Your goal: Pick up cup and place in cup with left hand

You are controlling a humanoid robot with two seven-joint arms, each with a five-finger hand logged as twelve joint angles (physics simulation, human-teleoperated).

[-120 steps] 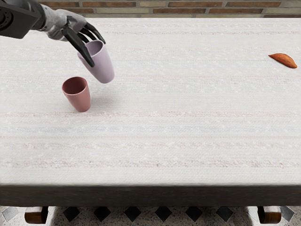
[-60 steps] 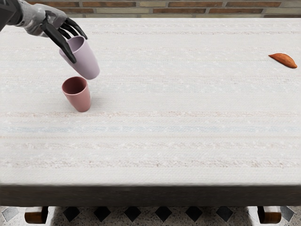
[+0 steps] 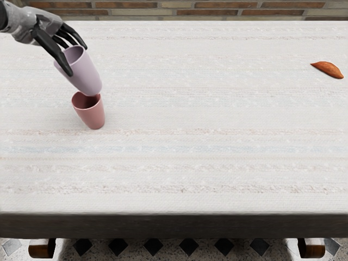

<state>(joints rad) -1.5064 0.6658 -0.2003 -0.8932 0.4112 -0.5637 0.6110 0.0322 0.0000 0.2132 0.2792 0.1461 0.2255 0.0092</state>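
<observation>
A pale lilac cup is held above the table, near its far left corner from where I stand looking down. It tilts, its open rim toward the upper left and its base toward the lower right. That base overlaps the mouth of a dusty pink cup (I cannot tell from here whether the two touch). The pink cup stands upright on the table. The left hand, grey with black fingers, reaches in from the left. It is partly closed, gripping the lilac cup near its rim: one long finger lies down the near side, the others curve over the far side. Well apart, toward the far right, lies an orange-brown, pointed object. A pale, faintly striped cloth covers the tabletop. Beyond is a brick wall; below, a floor with dark diamonds.
</observation>
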